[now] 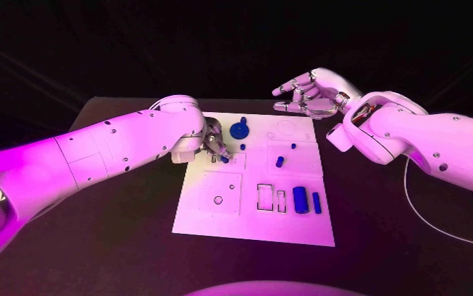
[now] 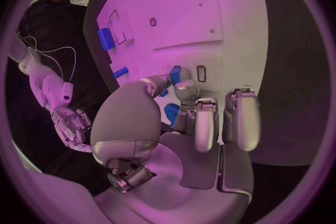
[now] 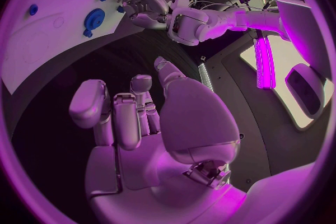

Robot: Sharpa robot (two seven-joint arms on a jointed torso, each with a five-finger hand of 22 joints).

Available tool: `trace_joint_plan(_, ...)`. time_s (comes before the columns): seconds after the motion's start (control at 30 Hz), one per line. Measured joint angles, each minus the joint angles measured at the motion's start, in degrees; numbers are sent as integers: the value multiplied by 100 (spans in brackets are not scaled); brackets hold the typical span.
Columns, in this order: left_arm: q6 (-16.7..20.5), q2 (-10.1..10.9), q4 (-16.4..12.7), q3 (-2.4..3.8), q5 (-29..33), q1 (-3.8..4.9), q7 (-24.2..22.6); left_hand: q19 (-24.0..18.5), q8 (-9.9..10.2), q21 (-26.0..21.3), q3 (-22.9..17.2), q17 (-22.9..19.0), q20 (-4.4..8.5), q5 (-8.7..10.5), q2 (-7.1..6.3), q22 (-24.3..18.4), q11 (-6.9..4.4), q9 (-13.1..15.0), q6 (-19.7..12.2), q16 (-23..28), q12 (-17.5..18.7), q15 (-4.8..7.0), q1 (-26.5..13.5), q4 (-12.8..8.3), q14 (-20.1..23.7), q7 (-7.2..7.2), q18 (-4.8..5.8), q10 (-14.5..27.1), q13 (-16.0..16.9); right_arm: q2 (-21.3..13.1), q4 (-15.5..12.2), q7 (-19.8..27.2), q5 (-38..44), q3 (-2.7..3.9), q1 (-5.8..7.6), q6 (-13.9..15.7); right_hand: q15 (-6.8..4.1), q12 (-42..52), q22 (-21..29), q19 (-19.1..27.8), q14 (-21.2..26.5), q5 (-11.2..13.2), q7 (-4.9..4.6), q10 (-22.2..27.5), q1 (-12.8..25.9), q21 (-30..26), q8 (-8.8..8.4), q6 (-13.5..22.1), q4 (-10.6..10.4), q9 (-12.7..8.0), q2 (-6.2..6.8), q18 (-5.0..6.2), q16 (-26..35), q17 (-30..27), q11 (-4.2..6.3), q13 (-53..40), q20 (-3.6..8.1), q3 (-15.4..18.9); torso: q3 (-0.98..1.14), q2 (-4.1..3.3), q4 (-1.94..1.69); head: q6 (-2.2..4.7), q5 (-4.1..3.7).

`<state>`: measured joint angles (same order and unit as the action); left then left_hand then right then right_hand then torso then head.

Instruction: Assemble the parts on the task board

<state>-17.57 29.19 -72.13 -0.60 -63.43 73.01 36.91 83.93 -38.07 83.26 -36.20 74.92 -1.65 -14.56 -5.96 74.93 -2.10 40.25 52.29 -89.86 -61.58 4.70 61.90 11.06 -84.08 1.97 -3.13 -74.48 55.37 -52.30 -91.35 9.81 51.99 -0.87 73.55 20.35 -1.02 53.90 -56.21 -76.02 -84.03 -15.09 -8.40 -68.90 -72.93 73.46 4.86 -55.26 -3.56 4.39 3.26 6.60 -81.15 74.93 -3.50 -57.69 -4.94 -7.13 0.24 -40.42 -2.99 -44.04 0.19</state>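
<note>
Task board lies mid-table, assembly judged partly done: blue gear seated at far edge, blue blocks loose by near-right slots. Small blue part pinched by left hand over board. Right hand held clear, fingers loosely curled, nothing held.

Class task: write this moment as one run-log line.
left hand: pinching small blue part over white task board | right hand: partly open, raised beyond board's far edge | blue gear: on board
</note>
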Motion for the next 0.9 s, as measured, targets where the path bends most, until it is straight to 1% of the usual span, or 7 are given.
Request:
trace_joint_plan(0.03, -8, -10, 12, -2, 1, 0, 0, 0, 0, 0, -68, 0, 0, 1, 6, 0, -6, -1, 35, 0, 0, 2, -48, -68, 2, -3, 1, -6, 9, 0, -1, 0, -1, 0, 0, 0, 0, 0, 0, 0, 0, 0, 0, 0, 0, 0, 0, 0, 0, 0, 0, 0, 0, 0, 0, 0, 0, 0, -1, 0, 0, 0, 1)
trace_joint_plan(0.1, -24, -27, 30, -4, 2, 0, 1, 0, 1, 0, -50, 0, 0, 1, 14, 0, -6, -6, 45, 0, 0, 21, -82, -99, 21, 6, 0, -7, 16, 1, -1, 0, -2, 0, 0, 0, 0, 0, 0, 0, 0, 0, 0, 0, 0, 0, 0, 0, 0, 0, 0, 0, 0, 0, 0, 0, 0, 0, -1, -1, 1, 1, -2)
trace_joint_plan(0.33, -60, -56, 76, -8, 10, 1, -3, 22, 1, 32, -39, 0, 21, 1, 58, 0, -29, -23, 77, 0, -70, 25, -187, -135, 17, -24, 0, -70, 68, -3, -3, 0, -5, 0, 0, 0, 0, 0, 0, 0, 0, 0, 0, 0, 0, 0, 0, 0, 0, 0, 0, 0, 0, -1, 0, 0, 0, 0, -2, -1, 2, 1, -12)
trace_joint_plan(0.6, -60, -71, 102, -8, 18, 1, -9, 1, 4, 32, -34, -1, 41, 16, 112, -1, -56, -38, 157, 0, -134, 42, -330, -266, -1, -24, 0, -138, 153, -5, -6, 0, -8, 0, 0, 0, 0, -29, 13, 0, 0, -34, 0, 0, 0, -23, 0, 0, 0, 0, 0, 0, 22, -1, 0, 13, 0, 0, -4, -3, -1, 1, -13)
trace_joint_plan(0.63, -59, -72, 105, -8, 19, 1, -9, 1, 3, 32, 18, -1, 41, 17, 135, -1, -62, -40, 158, 0, -134, 42, -354, -254, -1, -24, 0, -145, 158, -5, -6, 0, -8, 0, 0, 0, 0, -30, 13, 0, 0, -34, 0, 0, 0, -23, 0, 0, 0, 0, 0, 0, 22, -1, 0, 13, 0, 0, -4, -3, -1, 0, -13)
trace_joint_plan(0.8, -58, -74, 131, -22, 18, -9, -7, 1, 18, 32, 566, -1, 41, 12, 55, -1, -78, -61, 382, 0, -165, 42, -629, -46, -1, -127, 0, -201, 180, -5, -6, -1, -11, 0, 0, -1, 0, -47, 45, 3, 0, -34, 0, 0, 0, -22, 0, 0, 0, 0, 0, 0, 22, -1, 0, 33, 3, 0, -4, -4, 0, -5, -13)
trace_joint_plan(0.9, -57, -73, 142, -23, 18, -11, -4, 1, 68, 32, 945, -1, 41, 50, -7, -1, -78, -85, 400, 0, -165, 42, -749, 68, -1, -108, 0, -201, 192, -5, -6, -1, -13, 0, 0, -1, 0, -52, 59, 22, 0, -34, 0, 0, 0, -49, 0, 0, 0, 0, 0, 0, 42, -1, 0, 42, 22, 0, -4, -3, 0, -6, -17)
